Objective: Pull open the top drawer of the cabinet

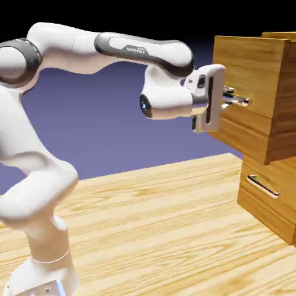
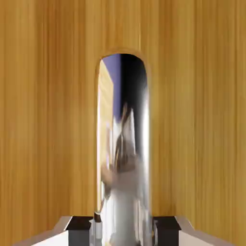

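1. Gripper (image 1: 237, 100) shut on top handle (image 2: 123, 158), a silver bar; one fingertip each side of it in hand view, pads against metal.
2. Top drawer (image 1: 245, 75) partly open: front panel juts out past the lower drawer (image 1: 254, 199), overhanging the tabletop (image 1: 156, 219).
3. Cabinet (image 1: 280, 34) at the tabletop's edge on the exterior view's right; top drawer is in its upper part, directly above the lower drawer.
4. Lower handle (image 1: 263, 185), also a silver bar, near its own panel's mid-height; nothing touching it.
5. Arm (image 1: 63, 49) rises from the tabletop's near-left part, reaches across, hand roughly level with top handle.
6. Hand view: vertical wood grain behind, reflections on the bar.
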